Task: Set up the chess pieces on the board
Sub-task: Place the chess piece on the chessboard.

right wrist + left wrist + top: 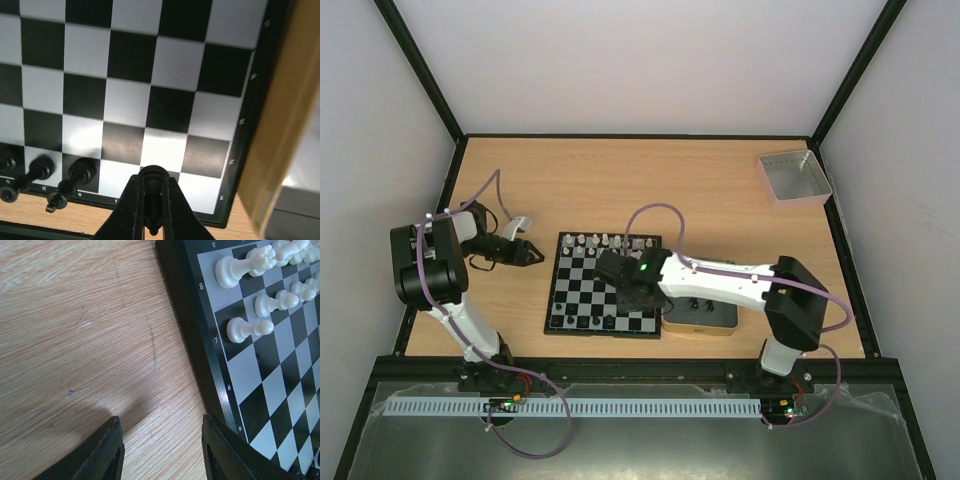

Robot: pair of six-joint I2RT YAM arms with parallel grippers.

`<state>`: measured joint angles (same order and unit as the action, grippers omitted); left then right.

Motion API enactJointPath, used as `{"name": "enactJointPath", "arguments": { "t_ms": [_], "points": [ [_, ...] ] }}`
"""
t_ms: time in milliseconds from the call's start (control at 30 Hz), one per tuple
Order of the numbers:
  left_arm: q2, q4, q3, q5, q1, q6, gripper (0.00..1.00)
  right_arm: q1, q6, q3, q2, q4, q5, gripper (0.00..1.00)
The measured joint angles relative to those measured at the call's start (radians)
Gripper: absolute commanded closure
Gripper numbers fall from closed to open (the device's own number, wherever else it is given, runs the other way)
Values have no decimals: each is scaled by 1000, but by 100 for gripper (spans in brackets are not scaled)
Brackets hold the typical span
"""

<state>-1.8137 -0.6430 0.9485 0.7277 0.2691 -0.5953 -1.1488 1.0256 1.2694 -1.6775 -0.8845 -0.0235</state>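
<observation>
Meanwhile the right hand (152,179) pinches one black piece (152,202) over the board (165,75) near three standing black pieces (81,171), while the left hand (161,437) gapes empty above the desk (75,340).

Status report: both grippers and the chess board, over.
Left gripper open, empty, over the table beside the board. Right gripper shut on a black piece above the near row. Tin close alongside.
</observation>
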Motion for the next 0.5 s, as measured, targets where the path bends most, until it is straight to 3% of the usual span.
{"name": "enactJointPath", "arguments": {
  "t_ms": [500],
  "points": [
    [-2,-1,0,8,5,0,55,-89,39,1,-100,52,-35,98]
  ]
}}
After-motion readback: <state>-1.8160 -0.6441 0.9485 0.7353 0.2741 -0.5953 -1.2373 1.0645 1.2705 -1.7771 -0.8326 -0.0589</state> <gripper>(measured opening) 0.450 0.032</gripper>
